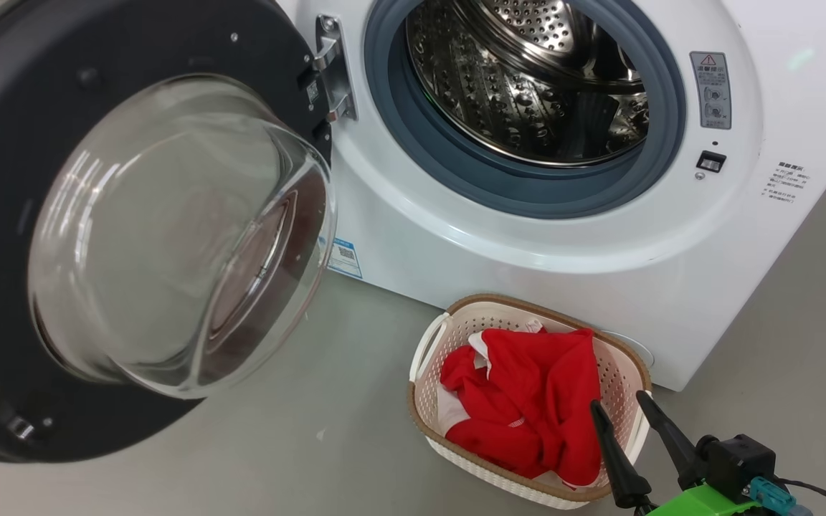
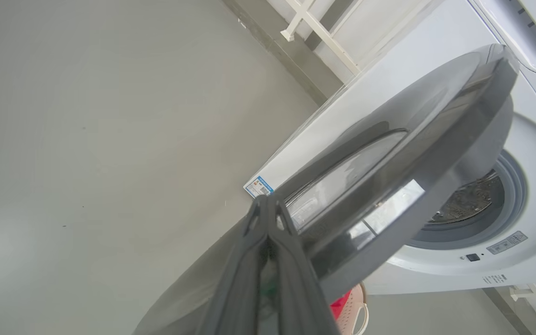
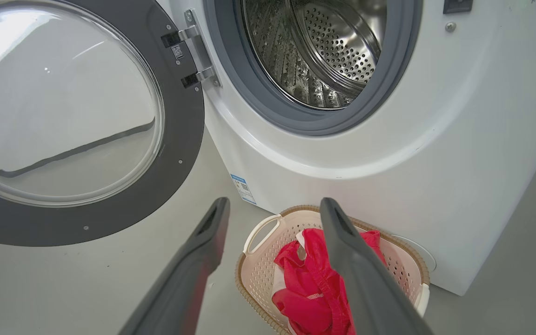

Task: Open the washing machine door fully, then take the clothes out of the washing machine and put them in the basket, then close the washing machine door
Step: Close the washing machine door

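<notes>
- The washing machine door (image 1: 133, 236) stands swung wide to the left of the washing machine (image 1: 528, 244), its glass bowl facing out; the drum (image 1: 528, 79) looks bare to me, steel all round and no red fabric that I can make out.
- The clothes (image 1: 528, 401) lie bunched inside the basket (image 1: 499, 301), which sits on the floor (image 1: 312, 430) just in front of the machine's lower front.
- My right gripper (image 1: 619, 400) hovers over the basket's near right edge, fingers well apart and holding nothing.
- My left gripper (image 2: 268, 201) has its fingers pressed together, empty; in the left wrist view they point at the door's outer face near its lower rim; whether they touch it I cannot tell.
- I judge the unloading done and the closing step in hand.
- Next I need the left arm to push on the outer face and sweep the door round on its hinge towards the opening; the right arm should keep clear of that arc; the push must carry through until the latch catches.
</notes>
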Robot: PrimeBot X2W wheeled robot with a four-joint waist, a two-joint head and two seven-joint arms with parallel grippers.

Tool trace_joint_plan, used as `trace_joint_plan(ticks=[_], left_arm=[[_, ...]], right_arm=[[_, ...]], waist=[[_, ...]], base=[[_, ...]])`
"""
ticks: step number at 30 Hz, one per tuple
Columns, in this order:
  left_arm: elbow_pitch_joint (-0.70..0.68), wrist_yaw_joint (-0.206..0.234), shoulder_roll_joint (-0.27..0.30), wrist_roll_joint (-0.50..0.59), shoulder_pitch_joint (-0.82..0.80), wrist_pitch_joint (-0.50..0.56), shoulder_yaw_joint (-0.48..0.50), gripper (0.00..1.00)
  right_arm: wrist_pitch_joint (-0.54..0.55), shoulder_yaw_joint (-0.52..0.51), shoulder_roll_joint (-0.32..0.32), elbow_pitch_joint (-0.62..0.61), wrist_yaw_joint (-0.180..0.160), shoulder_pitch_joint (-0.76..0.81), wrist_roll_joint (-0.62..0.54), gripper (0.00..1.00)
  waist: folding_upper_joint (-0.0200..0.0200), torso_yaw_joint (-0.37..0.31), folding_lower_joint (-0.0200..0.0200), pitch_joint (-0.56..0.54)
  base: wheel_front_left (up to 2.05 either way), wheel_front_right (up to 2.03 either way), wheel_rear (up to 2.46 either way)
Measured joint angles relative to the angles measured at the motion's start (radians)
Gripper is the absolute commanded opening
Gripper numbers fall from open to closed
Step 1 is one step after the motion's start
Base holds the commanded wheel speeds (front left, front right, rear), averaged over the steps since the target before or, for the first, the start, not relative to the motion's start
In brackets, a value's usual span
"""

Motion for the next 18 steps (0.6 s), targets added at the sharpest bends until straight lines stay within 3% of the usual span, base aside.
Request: trace_joint_plan(ticks=[8, 18], left_arm=[[-0.156, 0.0, -0.025, -0.094, 0.109, 0.087, -0.047, 0.0], [-0.296, 0.0, 0.002, -0.187, 0.174, 0.136, -0.071, 0.0]], right_arm=[[0.0, -0.001, 0.0, -0.001, 0.0, 0.0, 0.0, 1.0], [0.0, -0.013, 0.0, -0.005, 0.0, 0.002, 0.0, 1.0]], waist=[[0.0, -0.011, 0.0, -0.007], [0.0, -0.031, 0.0, -0.017]], base=[[0.0, 0.0, 0.0], [0.0, 0.0, 0.0]])
